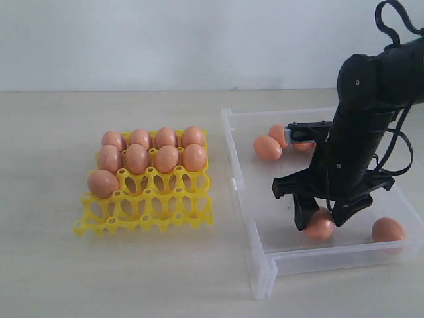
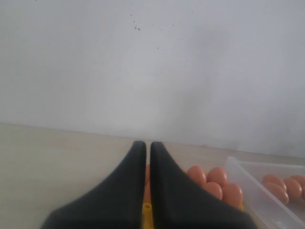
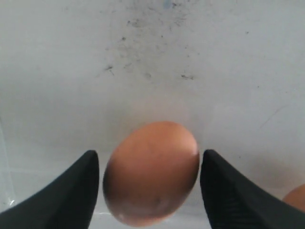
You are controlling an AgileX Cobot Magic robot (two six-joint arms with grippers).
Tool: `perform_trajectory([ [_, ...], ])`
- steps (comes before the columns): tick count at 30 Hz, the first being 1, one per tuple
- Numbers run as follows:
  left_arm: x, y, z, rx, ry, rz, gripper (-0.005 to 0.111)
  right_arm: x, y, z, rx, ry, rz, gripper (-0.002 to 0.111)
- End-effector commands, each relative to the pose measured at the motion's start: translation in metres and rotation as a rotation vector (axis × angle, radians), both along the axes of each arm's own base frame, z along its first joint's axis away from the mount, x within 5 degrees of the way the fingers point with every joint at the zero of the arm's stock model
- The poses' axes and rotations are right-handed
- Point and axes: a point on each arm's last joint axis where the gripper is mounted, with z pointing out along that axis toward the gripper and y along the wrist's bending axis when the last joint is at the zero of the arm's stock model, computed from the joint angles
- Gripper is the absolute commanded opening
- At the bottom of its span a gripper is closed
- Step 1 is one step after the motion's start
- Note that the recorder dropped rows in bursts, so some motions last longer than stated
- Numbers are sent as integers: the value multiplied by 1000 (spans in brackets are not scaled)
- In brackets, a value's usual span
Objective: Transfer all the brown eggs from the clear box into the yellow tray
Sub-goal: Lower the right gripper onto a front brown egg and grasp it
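The yellow tray (image 1: pixel 147 202) on the left holds several brown eggs (image 1: pixel 152 157) in its two back rows, plus one (image 1: pixel 103 183) in the third row. The clear box (image 1: pixel 248 218) on the right has several loose eggs: three at the back (image 1: pixel 267 147), one at the front right (image 1: pixel 387 230) and one near the front (image 1: pixel 320 230). My right gripper (image 1: pixel 322 220) is down in the box, open, astride that front egg (image 3: pixel 151 171). A small gap shows on each side of it. My left gripper (image 2: pixel 147 144) is shut and empty, raised short of the tray (image 2: pixel 147 210).
The box's low walls (image 1: pixel 331 257) surround the right gripper. Its floor (image 3: pixel 152 71) carries dark specks. In the left wrist view, tray eggs (image 2: pixel 217 183) and the box's corner (image 2: pixel 252 186) lie beyond the shut fingers. A pale wall stands behind the table.
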Motion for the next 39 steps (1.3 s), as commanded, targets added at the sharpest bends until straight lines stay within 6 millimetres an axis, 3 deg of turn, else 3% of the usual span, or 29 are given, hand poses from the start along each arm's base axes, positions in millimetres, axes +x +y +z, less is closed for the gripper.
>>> perform_trajectory([
  [1, 0, 0, 3, -19, -18, -1, 4, 3, -1, -1, 9, -33, 2, 55],
  [28, 0, 0, 3, -19, -18, -1, 4, 10, 1, -1, 28, -124, 67, 55],
  [39, 0, 0, 3, -19, -18, -1, 4, 7, 0, -1, 15, -105, 247, 55],
])
